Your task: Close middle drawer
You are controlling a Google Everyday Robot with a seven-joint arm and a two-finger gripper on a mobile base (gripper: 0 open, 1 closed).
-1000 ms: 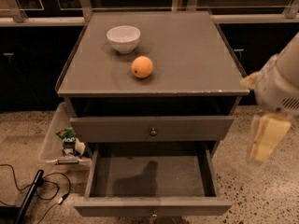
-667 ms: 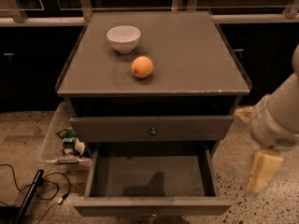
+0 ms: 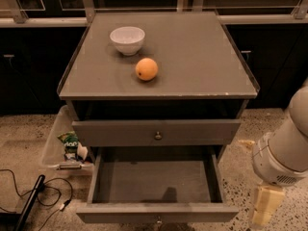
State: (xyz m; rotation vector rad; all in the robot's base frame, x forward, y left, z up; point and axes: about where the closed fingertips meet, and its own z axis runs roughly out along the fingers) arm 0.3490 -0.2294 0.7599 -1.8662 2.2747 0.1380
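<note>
- My gripper hangs low at the right edge of the view, a pale, blocky piece under the rounded white end of my arm, above the speckled floor.
- Whether it is open or closed I cannot tell from here; it touches nothing that I can see.
- The middle drawer is just to the left of my gripper and about level with it. It is pulled far out of the cabinet, so its grey floor shows, with a soft shadow across it.
- Its right front corner is the part nearest to me, close by but apart from me. Its small brass knob sits at the middle of the front, further to my left.
- Above that and to my left is the top drawer, directly under the tabletop. Its flat front, with its own round knob, stands a little way out of the cabinet.
- Higher up and further away is the grey tabletop. It carries a white bowl and, near the bowl but not touching it, an orange.
- Well off to my left, beyond the cabinet, a clear plastic bin stands on the floor with a green packet in it.
- In front of the bin, black cables lie across the floor.
</note>
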